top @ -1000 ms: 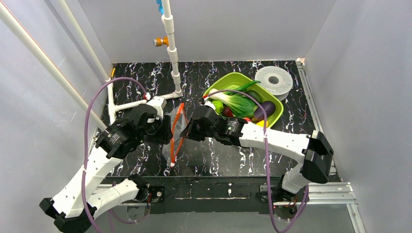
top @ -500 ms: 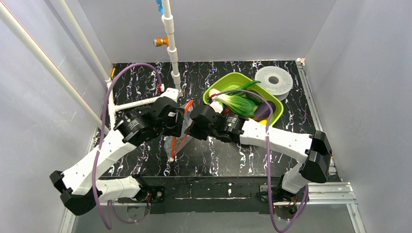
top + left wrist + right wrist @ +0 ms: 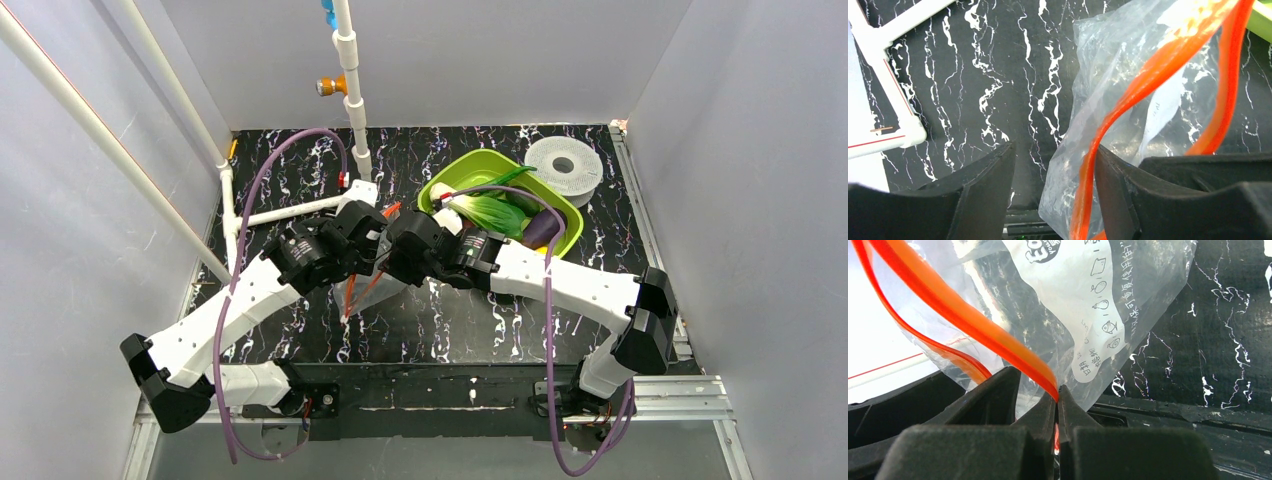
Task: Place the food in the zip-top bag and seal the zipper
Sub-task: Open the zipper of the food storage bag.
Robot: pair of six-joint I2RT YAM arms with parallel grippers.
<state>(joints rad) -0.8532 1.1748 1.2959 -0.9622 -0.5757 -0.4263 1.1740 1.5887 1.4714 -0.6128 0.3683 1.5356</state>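
Observation:
The clear zip-top bag (image 3: 372, 288) hangs between my two grippers, its lower end toward the black table. My right gripper (image 3: 1057, 392) is shut on one side of the red-orange zipper (image 3: 973, 320), pinching the strip at its tips. My left gripper (image 3: 1054, 147) is open; the bag's edge (image 3: 1113, 85) and the other zipper strip (image 3: 1148, 75) pass between its fingers, and the strip lies against the right finger (image 3: 1118, 185). In the top view both grippers meet at the bag's mouth, left (image 3: 375, 238) and right (image 3: 392, 262). The food, among it bok choy (image 3: 495, 212) and eggplant (image 3: 540, 228), lies in the tray.
The lime-green tray (image 3: 478, 156) stands right behind my right gripper. A white perforated disc (image 3: 563, 165) lies at the back right. A white pipe frame (image 3: 300, 208) crosses the left side, with an upright pipe (image 3: 355, 110) behind the bag.
My left arm has swung right and forward, up to the bag's mouth. The right gripper has shifted slightly with the zipper, and the bag now hangs more spread out between the grippers.

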